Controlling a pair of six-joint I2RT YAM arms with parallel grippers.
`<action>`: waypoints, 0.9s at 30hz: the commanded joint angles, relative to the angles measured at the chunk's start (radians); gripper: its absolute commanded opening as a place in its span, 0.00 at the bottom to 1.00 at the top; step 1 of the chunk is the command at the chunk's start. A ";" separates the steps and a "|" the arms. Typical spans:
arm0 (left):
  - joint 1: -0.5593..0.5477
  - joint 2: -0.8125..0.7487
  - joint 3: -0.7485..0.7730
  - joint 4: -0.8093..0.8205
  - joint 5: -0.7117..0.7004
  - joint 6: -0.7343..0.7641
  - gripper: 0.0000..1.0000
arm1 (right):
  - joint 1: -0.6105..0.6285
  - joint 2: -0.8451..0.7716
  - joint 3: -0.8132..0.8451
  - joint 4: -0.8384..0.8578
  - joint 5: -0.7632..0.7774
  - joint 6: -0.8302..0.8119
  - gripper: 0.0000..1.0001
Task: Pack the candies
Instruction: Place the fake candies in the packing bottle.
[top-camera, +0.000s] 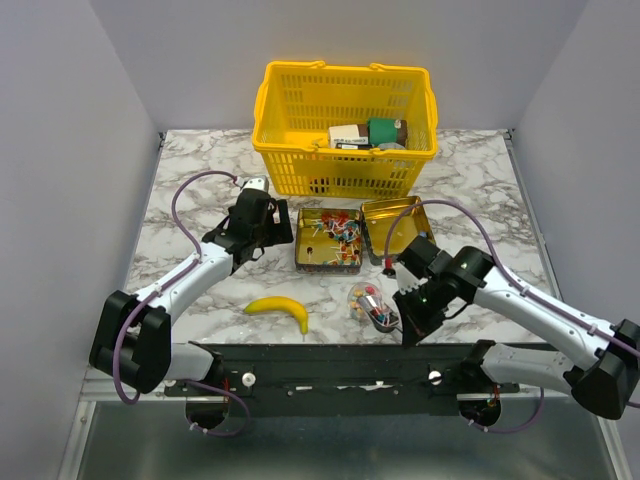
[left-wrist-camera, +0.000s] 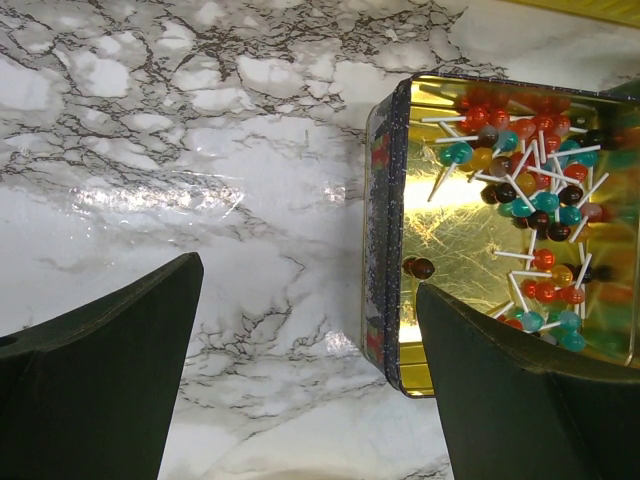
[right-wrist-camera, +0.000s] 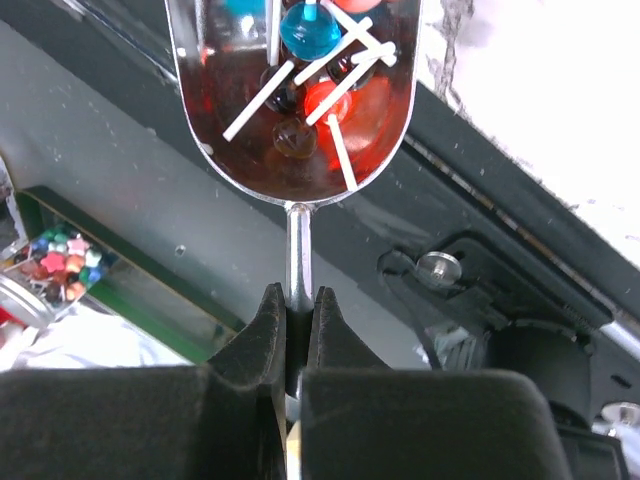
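candies (right-wrist-camera: 310, 28) in scoop (right-wrist-camera: 250, 165), R gripper (right-wrist-camera: 297, 302) clamping handle

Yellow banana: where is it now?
Top view: the yellow banana lies on the marble tabletop near the front edge, left of the clear plastic scoop.

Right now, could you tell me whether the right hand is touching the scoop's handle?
Touching. The right wrist view shows the right hand pinching the scoop's thin handle between both fingers, no gap.

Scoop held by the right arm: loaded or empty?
Loaded. Several lollipops lie in the clear scoop, its handle clamped by the right end effector.
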 joint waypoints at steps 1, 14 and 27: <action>0.005 -0.005 0.016 0.022 -0.029 0.002 0.99 | 0.007 0.050 0.045 -0.060 -0.047 0.026 0.01; 0.007 -0.041 0.022 0.009 -0.054 0.011 0.99 | 0.004 0.130 0.143 -0.151 -0.127 0.063 0.01; 0.008 -0.057 0.020 0.013 -0.036 0.001 0.99 | -0.033 0.127 0.070 -0.128 -0.251 0.126 0.01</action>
